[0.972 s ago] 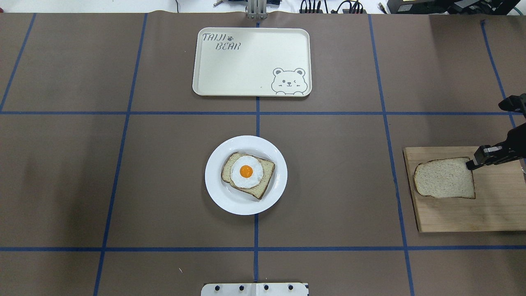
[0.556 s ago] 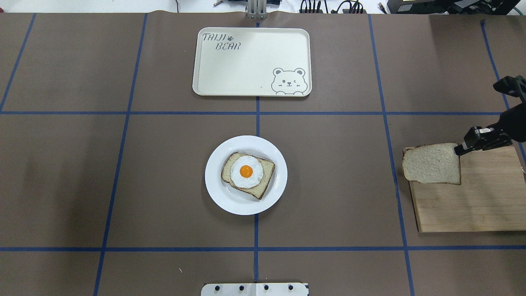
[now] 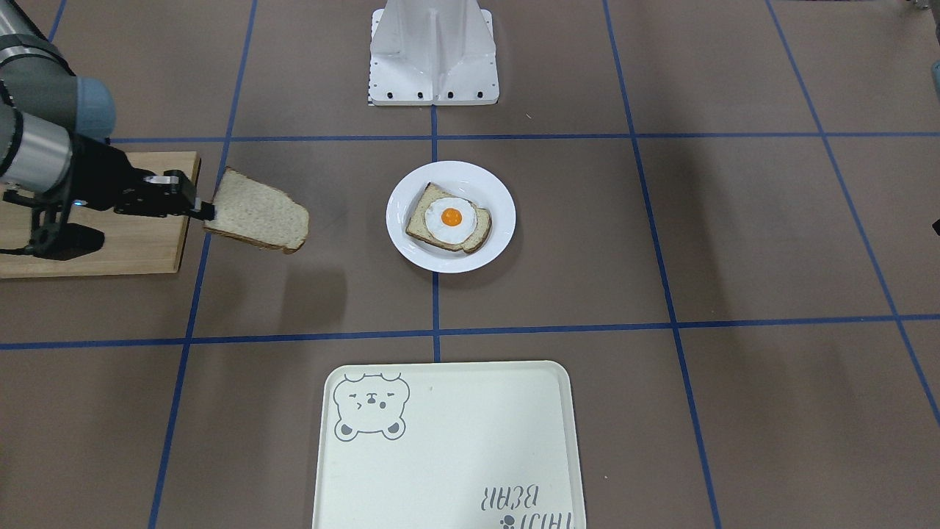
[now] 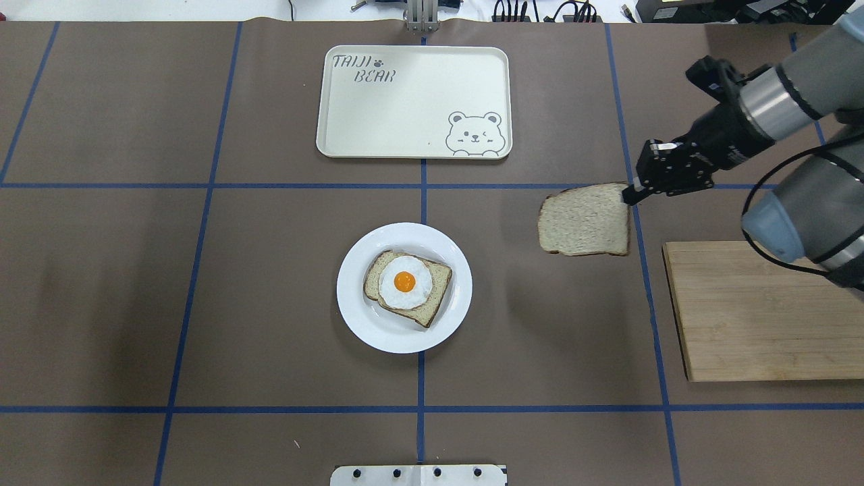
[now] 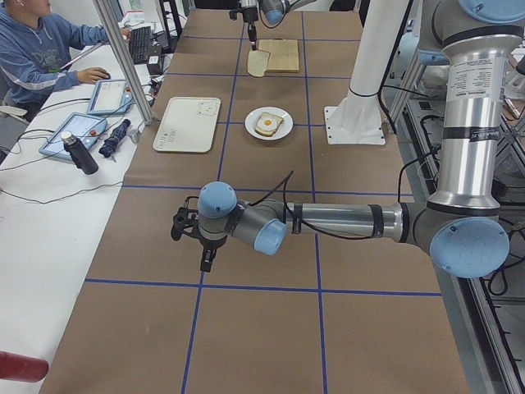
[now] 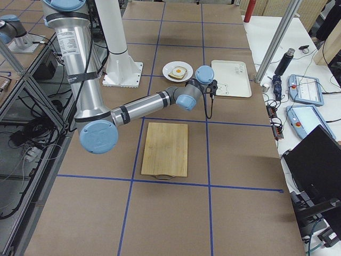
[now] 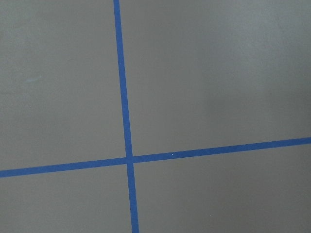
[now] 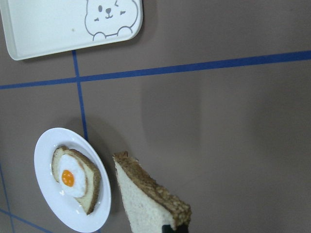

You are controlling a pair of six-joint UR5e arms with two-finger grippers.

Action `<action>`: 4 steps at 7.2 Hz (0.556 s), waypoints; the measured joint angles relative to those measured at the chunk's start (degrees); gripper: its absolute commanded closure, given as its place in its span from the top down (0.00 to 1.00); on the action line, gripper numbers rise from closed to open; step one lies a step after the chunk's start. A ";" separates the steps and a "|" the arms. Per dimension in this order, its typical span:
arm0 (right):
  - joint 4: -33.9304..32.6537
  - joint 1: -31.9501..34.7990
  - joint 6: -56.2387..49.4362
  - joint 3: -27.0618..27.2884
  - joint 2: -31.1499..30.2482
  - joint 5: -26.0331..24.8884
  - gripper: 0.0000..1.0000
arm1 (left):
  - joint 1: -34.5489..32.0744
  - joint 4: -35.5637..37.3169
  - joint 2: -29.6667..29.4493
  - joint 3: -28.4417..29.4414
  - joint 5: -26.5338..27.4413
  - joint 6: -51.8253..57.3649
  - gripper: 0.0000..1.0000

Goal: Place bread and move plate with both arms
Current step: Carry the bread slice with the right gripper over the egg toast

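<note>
My right gripper (image 4: 631, 196) is shut on one corner of the plain bread slice (image 4: 586, 221) and holds it in the air, between the wooden board and the plate. The bread also shows in the front view (image 3: 257, 213) and, tilted, in the right wrist view (image 8: 146, 199). The white plate (image 4: 358, 317) sits mid-table to the bread's left and carries a slice topped with a fried egg (image 4: 405, 283). My left gripper (image 5: 206, 259) shows only in the exterior left view, low over bare table far from the plate; I cannot tell whether it is open or shut.
A wooden cutting board (image 4: 756, 317) lies at the right edge, with nothing on it. A cream bear tray (image 4: 378, 115) lies beyond the plate. The white stand base (image 4: 418, 474) is at the near edge. Blue tape lines cross the brown table.
The right gripper has lifted the bread off the cutting board and carried it left and farther from the robot, toward the plate. The plate and tray have not moved.
</note>
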 measured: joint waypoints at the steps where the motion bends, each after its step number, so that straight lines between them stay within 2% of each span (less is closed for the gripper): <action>1: -0.02 -3.11 3.23 -1.66 4.35 -0.54 0.00 | 0.00 0.00 0.02 -0.03 0.00 0.00 0.99; 2: -0.03 -6.62 6.01 -3.30 8.43 -2.25 0.00 | -0.02 0.00 0.05 -0.07 -0.02 0.00 0.99; 4: -0.02 -13.74 11.70 -5.84 15.17 -9.31 0.00 | -0.12 0.00 0.43 -0.80 -0.02 -0.06 0.99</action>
